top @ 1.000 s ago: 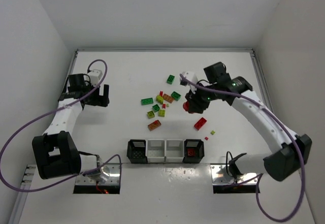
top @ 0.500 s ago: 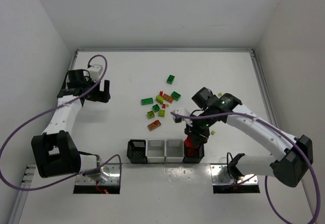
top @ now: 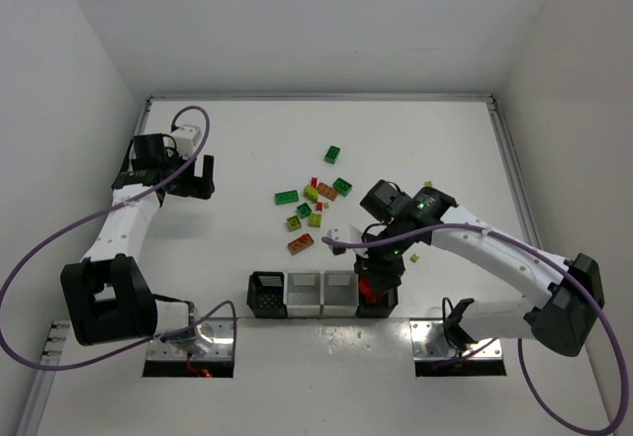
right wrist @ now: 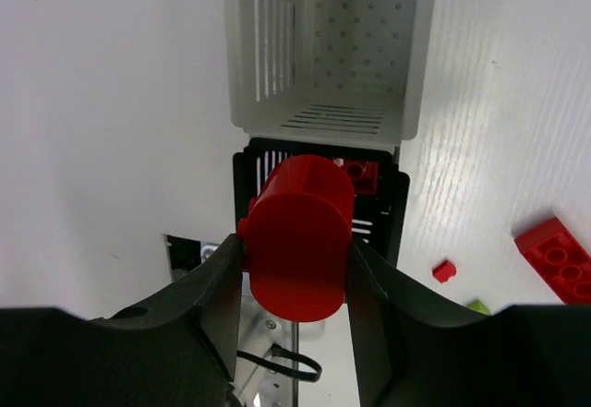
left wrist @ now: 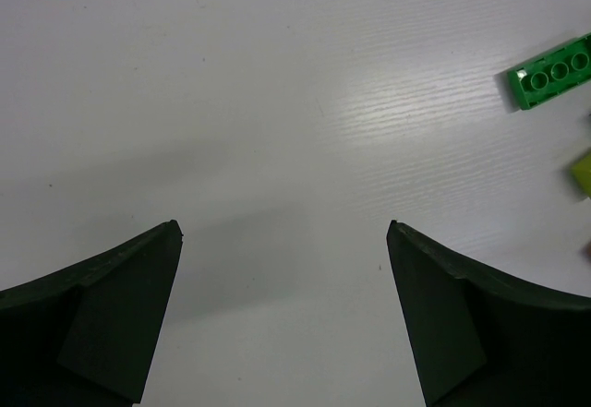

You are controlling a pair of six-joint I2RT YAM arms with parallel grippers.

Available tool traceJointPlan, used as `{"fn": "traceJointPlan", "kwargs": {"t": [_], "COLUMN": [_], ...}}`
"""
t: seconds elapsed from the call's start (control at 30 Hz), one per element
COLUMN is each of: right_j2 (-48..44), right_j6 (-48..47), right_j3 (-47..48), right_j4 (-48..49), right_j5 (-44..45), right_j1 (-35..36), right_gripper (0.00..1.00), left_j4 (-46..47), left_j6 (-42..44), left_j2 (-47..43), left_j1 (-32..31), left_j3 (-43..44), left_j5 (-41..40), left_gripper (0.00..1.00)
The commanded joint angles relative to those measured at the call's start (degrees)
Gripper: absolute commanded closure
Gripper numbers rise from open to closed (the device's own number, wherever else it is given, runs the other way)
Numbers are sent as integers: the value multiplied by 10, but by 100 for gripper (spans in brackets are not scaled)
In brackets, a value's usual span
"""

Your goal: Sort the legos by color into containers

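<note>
My right gripper (right wrist: 297,252) is shut on the round red lego (right wrist: 297,232) and holds it just above the right black container (right wrist: 403,211), where a red brick (right wrist: 362,174) lies inside. From above, the right gripper (top: 374,280) hangs over that end bin (top: 379,304). Two white containers (top: 304,295) and a black one (top: 266,294) continue the row to the left. Loose legos (top: 313,205) in green, yellow-green, red and orange-brown lie mid-table. My left gripper (left wrist: 284,232) is open over bare table, and a green brick (left wrist: 551,73) lies to its right.
A red brick (right wrist: 557,257) and a tiny red piece (right wrist: 444,270) lie on the table just behind the black bin. An orange-brown brick (top: 301,243) sits nearest the bins. Metal base plates (top: 192,341) and cables line the near edge.
My right arm has swung from mid-table toward the near edge, carrying the round red lego to above the right black bin. The left gripper has barely shifted.
</note>
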Motion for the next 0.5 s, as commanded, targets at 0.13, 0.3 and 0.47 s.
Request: {"fn": "traceJointPlan", "kwargs": {"t": [0.13, 0.3, 0.47], "right_j2": [-16, -16, -16], "right_j6": [27, 41, 82], "right_j3": [26, 64, 57], "right_j4": [20, 38, 84], "right_j5": [56, 101, 134], "right_j1": [-8, -13, -21], "right_gripper": [47, 40, 40], "left_j4": [7, 7, 7], "left_j6": [-5, -5, -5], "left_j2": [-1, -1, -1], "left_j1": [-5, -5, -5], "left_j3": [22, 17, 17], "left_j5": [2, 2, -3], "left_gripper": [0, 0, 0]}}
